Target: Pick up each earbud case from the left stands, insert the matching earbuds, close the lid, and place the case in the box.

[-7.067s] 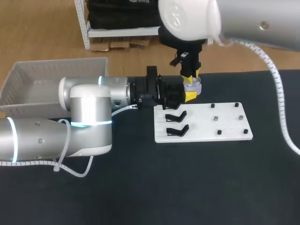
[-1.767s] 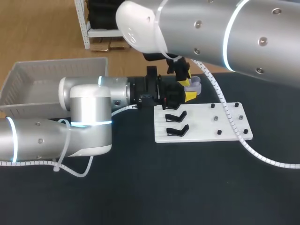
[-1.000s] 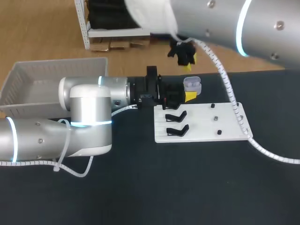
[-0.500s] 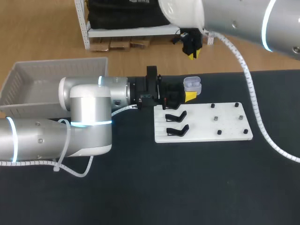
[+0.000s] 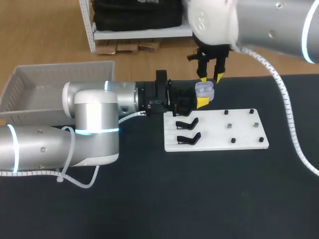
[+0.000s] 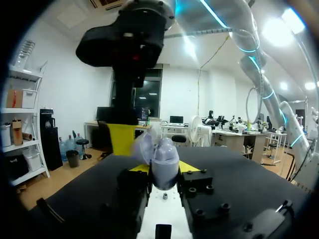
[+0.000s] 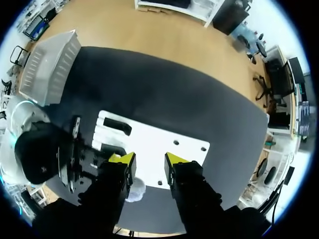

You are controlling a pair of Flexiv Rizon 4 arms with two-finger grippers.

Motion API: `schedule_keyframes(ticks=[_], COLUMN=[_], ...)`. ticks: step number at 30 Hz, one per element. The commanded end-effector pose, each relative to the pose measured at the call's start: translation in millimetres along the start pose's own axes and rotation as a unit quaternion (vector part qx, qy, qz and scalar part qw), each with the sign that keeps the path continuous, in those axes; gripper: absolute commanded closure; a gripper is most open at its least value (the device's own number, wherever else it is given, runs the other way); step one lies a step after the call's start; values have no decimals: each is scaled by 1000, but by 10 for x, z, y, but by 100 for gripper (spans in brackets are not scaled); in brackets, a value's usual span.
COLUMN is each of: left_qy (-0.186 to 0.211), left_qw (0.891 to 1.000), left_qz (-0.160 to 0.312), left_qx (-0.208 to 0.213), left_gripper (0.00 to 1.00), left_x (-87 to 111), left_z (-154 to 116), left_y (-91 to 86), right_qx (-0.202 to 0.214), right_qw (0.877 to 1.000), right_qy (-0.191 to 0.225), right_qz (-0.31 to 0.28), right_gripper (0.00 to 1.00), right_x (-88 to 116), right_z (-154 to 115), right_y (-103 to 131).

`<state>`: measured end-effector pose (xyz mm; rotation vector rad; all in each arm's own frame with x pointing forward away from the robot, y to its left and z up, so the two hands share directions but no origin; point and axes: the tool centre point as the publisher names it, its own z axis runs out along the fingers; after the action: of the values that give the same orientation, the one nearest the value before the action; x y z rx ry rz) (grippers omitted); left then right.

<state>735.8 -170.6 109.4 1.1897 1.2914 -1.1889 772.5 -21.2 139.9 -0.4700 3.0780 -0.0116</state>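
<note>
Two sets of jaws: my left gripper [image 6: 163, 170] is clenched on the earbud case [image 6: 165, 158] (it stands open), near a corner of the white board [image 5: 241, 134]. My right gripper [image 5: 210, 75] hangs spread and empty just above the case.

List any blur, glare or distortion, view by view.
Left wrist view: the earbud case looks soft-edged, ceiling lights flare. Right wrist view: the table edge bows. Head view: even light, white board without glare.

Even overhead light on the table [image 5: 149, 199]; ceiling lamps [image 6: 273, 31] glare brightly.
</note>
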Motion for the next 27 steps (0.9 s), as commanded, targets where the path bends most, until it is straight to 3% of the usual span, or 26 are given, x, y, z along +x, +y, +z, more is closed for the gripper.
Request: schedule_keyframes(ticks=[1, 7, 13, 14, 15, 16, 21, 27], left_qy=[-1, -1, -1, -1, -4, -4, -5, 5], left_qw=[1000, 1000, 1000, 1000, 1000, 1000, 999, 996], left_qz=[1, 1, 1, 1, 8, 15, 30, 39], left_qx=[-1, -1, -1, -1, -2, -6, -30, -80], left_gripper=[100, 100, 100, 100, 100, 100, 100, 100], left_x=[6, 6, 6, 6, -56, -111, -265, -317], left_z=[2, 2, 2, 2, -59, -122, -514, -1336], left_y=[0, 0, 0, 0, 16, 31, 86, 200], right_qx=[-3, -10, -4, -10, -19, -26, -59, -67], right_qw=[1000, 1000, 997, 995, 993, 990, 982, 980], right_qy=[-25, -24, -65, -81, -99, -116, -151, -156], right_qz=[4, 6, 48, 56, 67, 77, 101, 105], right_gripper=[62, 63, 56, 51, 33, 0, 0, 0], right_x=[212, 329, 291, 281, 272, 265, 247, 244], right_z=[-41, -97, -200, -227, -260, -293, -345, -341], right_y=[18, 93, -31, -67, -106, -143, -277, -298])
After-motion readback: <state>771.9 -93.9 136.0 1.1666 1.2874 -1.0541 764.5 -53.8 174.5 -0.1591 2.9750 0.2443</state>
